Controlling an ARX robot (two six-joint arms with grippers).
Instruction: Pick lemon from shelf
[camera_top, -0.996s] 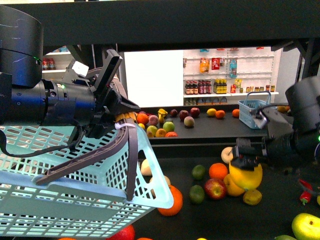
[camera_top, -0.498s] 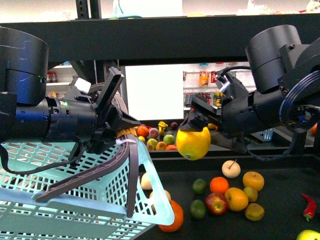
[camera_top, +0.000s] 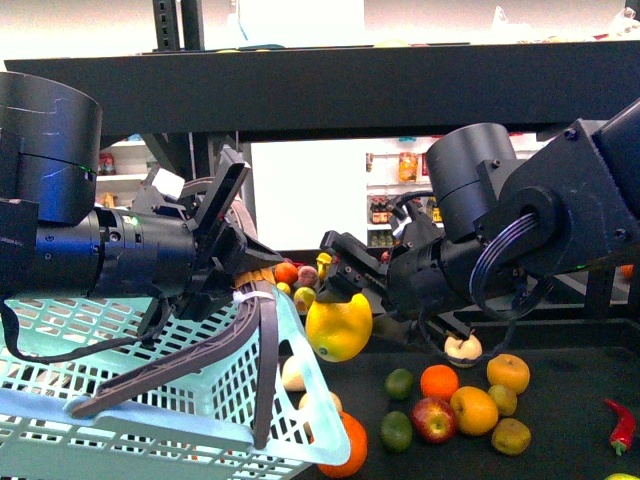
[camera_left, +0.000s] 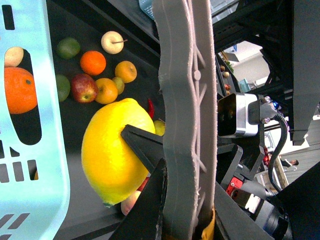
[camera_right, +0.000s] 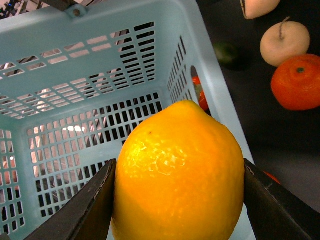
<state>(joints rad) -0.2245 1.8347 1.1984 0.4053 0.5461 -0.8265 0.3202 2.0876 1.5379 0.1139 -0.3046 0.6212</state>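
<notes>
Dark shelf (camera_top: 565, 400) tray underneath, loose fruit on it; lemon (camera_top: 338, 327) up off the tray, in the air just beside the pale-blue basket (camera_top: 150, 410) rim; my right gripper (camera_top: 340, 300) pinches it, one jaw each side; my left gripper (camera_top: 240, 270) is clamped on the tilted basket's grey handle (camera_top: 200, 350); orange (camera_top: 438, 381) and apple (camera_top: 432, 419) lie below on the tray.

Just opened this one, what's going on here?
The right gripper is shut on the lemon and holds it in the air, clear of the shelf tray, where an orange and an apple lie among other fruit. The left gripper grips the dark handle of a light blue basket. The lemon hangs right at the basket's rim and is not yet inside it.
</notes>
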